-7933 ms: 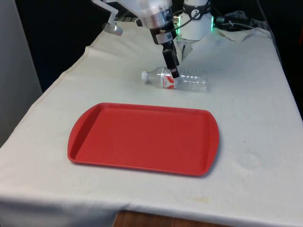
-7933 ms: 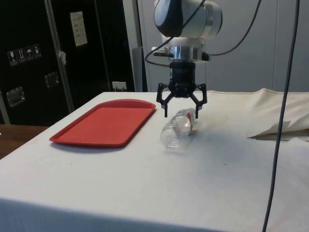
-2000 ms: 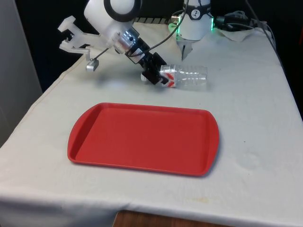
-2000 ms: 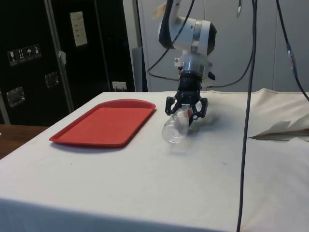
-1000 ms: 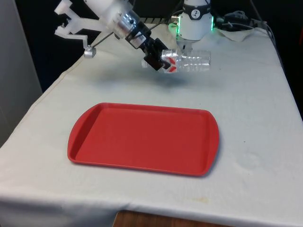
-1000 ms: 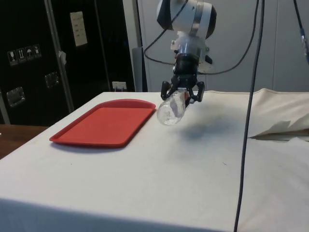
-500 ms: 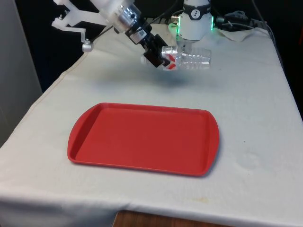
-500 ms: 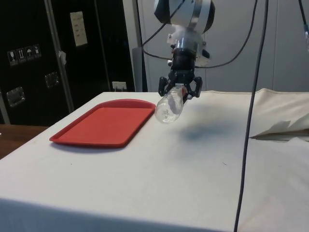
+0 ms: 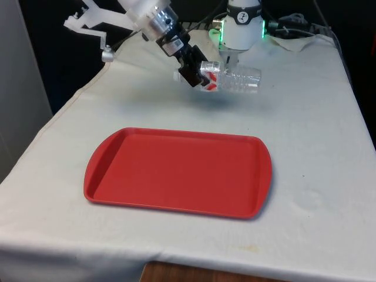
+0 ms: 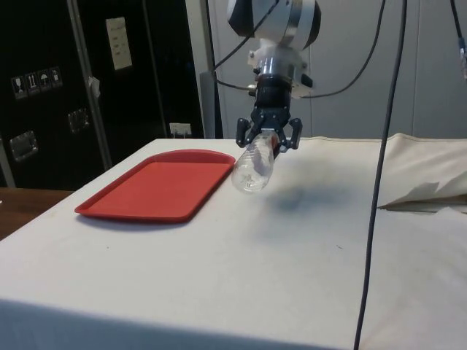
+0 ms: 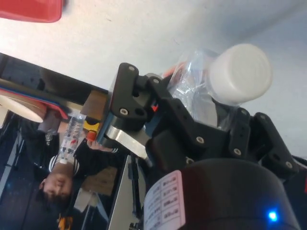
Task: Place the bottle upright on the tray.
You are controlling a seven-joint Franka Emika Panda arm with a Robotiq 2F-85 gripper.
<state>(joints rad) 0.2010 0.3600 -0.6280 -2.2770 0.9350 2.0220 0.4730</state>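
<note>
Lifted off the cloth, the bottle (image 9: 232,79) hangs tilted — gripper (image 9: 197,75) clamped near its cap.

In the front view my tool (image 9: 197,69) covers the neck of the bottle (image 9: 235,79), and I can see the cap only faintly there. In the wrist view the tray (image 11: 29,9) is cut off by the picture's edge, only one corner shows. My fingers (image 11: 144,103) hide most of the bottle's body there. The label print is too small to read.
</note>
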